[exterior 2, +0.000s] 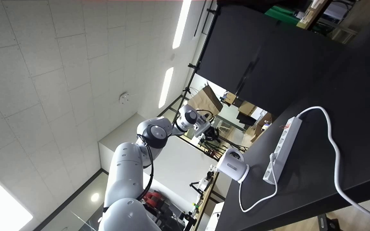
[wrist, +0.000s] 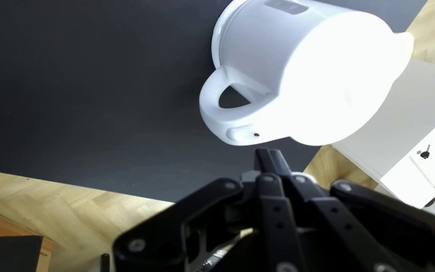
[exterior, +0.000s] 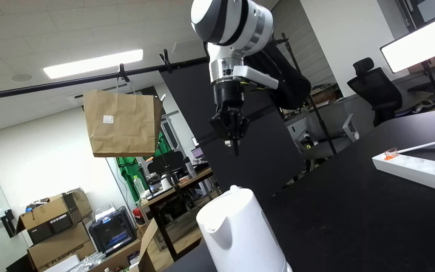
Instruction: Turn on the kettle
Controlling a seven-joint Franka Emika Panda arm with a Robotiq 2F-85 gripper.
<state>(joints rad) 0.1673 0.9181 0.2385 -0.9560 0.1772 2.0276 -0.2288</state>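
Wrist view: white kettle [wrist: 308, 71] occupies upper right of frame, standing on dark table [wrist: 89, 94]. Claw [wrist: 271, 156] at bottom of frame, right of centre; fingers together, tips showing just below handle [wrist: 232, 119] in frame. Both exterior views: claw and kettle apart, not touching.

White kettle [exterior 2: 231, 165] set on base [exterior 2: 245, 173], black table [exterior 2: 307, 170] beneath. Cord [exterior 2: 243, 210] run from base, plugged into power strip [exterior 2: 283, 150]. White cable [exterior 2: 337, 163] led from strip's end over table edge. Gripper [exterior 2: 217, 135], borne by arm [exterior 2: 125, 175], held apart from kettle.
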